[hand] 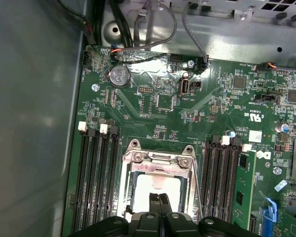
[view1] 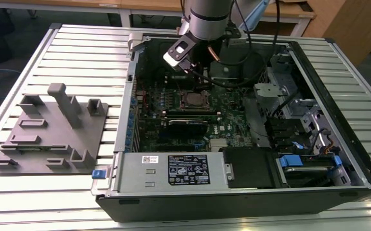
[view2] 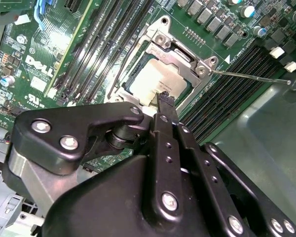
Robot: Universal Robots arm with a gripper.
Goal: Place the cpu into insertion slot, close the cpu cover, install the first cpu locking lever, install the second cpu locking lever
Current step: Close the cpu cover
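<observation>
A ribbed metal bench (view1: 76, 53) carries an open computer case (view1: 339, 96) lying on its side. A grey moulded plate (view1: 44, 139) sits beside the case on the exterior view's left, and wooden tables (view1: 153, 6) stand behind. The arm reaches into the case over the green board (hand: 153, 98). The chip (hand: 155, 187) lies flat in its socket (view1: 184, 101), its metal top glaring pale under the light. The silver cover frame (hand: 158, 159) lies down around it, and the chip shows through the window. The black fingers (hand: 154, 202) are pressed together with nothing between them, their tips over the chip; I cannot tell whether they touch it. A thin wire lever (view2: 251, 76) reaches out across the black memory slots (view2: 227, 94).
</observation>
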